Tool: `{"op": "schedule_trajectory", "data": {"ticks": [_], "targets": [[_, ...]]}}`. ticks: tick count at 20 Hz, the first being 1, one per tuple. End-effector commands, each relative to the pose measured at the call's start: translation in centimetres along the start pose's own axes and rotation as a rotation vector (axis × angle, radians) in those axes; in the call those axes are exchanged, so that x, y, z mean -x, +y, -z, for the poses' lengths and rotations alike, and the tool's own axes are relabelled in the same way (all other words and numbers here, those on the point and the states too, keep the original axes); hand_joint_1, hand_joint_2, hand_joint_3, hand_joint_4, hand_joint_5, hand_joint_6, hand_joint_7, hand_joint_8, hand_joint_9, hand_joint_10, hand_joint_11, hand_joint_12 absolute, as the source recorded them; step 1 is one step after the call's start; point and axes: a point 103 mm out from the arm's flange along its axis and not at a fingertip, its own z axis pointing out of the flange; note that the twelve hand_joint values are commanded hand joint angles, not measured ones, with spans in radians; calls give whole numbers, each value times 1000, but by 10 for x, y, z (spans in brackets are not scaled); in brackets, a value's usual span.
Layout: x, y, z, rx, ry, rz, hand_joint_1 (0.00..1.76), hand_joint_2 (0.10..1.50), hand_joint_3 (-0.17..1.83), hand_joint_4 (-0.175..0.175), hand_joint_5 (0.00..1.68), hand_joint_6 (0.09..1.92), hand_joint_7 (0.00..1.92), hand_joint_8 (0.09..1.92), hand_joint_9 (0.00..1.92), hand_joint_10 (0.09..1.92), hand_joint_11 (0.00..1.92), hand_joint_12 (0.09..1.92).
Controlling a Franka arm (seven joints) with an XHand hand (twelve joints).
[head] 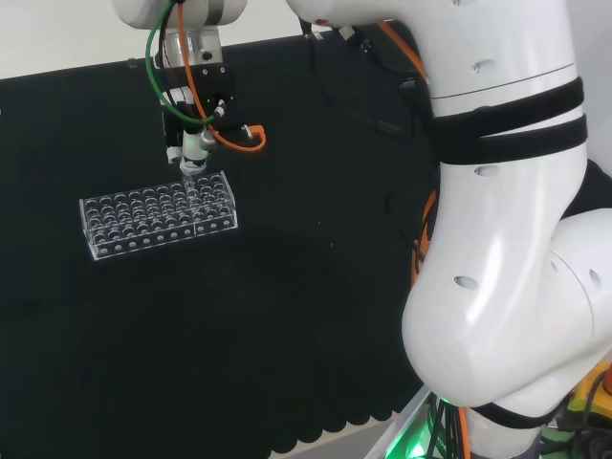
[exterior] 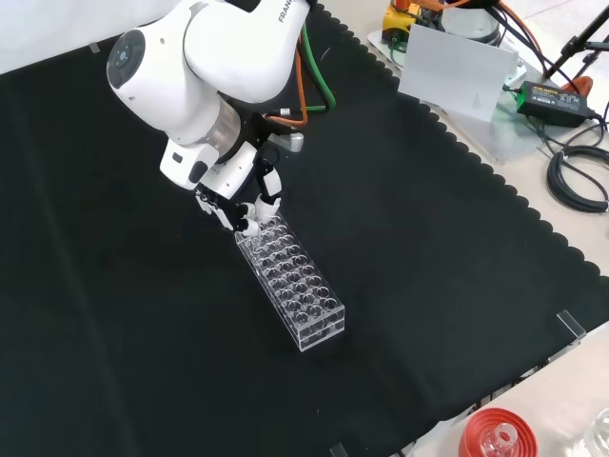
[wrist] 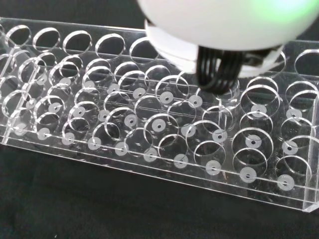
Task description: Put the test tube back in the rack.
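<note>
A clear plastic rack with several rows of round holes lies on the black cloth. The black and white hand hangs over the rack's far right end in the head view, fingers pointing down. They pinch a clear test tube, which stands upright with its lower end among the holes at that end. From the front, the hand sits at the rack's upper end. The wrist view has the tube held in dark fingertips and reaching into a hole of the rack. How deep it sits I cannot tell.
The arm's big white links stand at the right of the head view. In the front view a red ribbed ring holding a glass piece sits off the cloth's near edge. Cables and a grey plate lie beyond the far right edge.
</note>
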Motion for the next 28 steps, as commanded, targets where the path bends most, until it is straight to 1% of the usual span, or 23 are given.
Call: {"op": "schedule_trajectory", "data": {"ticks": [1,2,4,5,6,7,8,10,14,19,21,24,27,28], "targets": [[1,1,-3,-83,28,23,1401,554,736,-175,1366,491,1490,474,1427,429,1052,1112],[1,1,-3,-105,35,27,1342,552,677,-147,1185,550,1370,505,1395,503,930,1191],[2,1,-1,-114,46,34,1205,514,617,-58,659,702,963,675,1152,697,665,1344],[2,0,0,-112,47,36,1158,505,597,-29,481,720,783,762,1023,780,566,1403],[2,0,2,-109,48,39,1123,500,582,-10,370,710,640,830,919,844,494,1442],[2,0,3,-103,49,41,1099,498,569,3,307,686,535,879,841,890,443,1466],[2,0,5,-99,49,43,1084,498,557,10,274,660,464,911,788,921,412,1479],[2,-1,9,-89,47,46,1066,500,546,19,247,625,392,934,730,943,376,1488],[4,-9,24,-54,44,53,1056,504,534,24,245,582,358,941,702,946,351,1498],[13,-36,68,54,36,54,1052,510,530,26,251,557,354,941,696,942,335,1501],[20,-55,91,117,44,48,1045,515,531,26,252,551,354,940,691,940,329,1501],[29,-92,122,228,74,19,1032,525,534,25,257,546,366,942,689,938,323,1503],[37,-139,146,323,129,-18,991,558,552,8,272,538,402,937,693,933,320,1507],[38,-155,151,346,148,-27,973,569,558,-1,279,534,419,931,695,931,319,1508]]}}
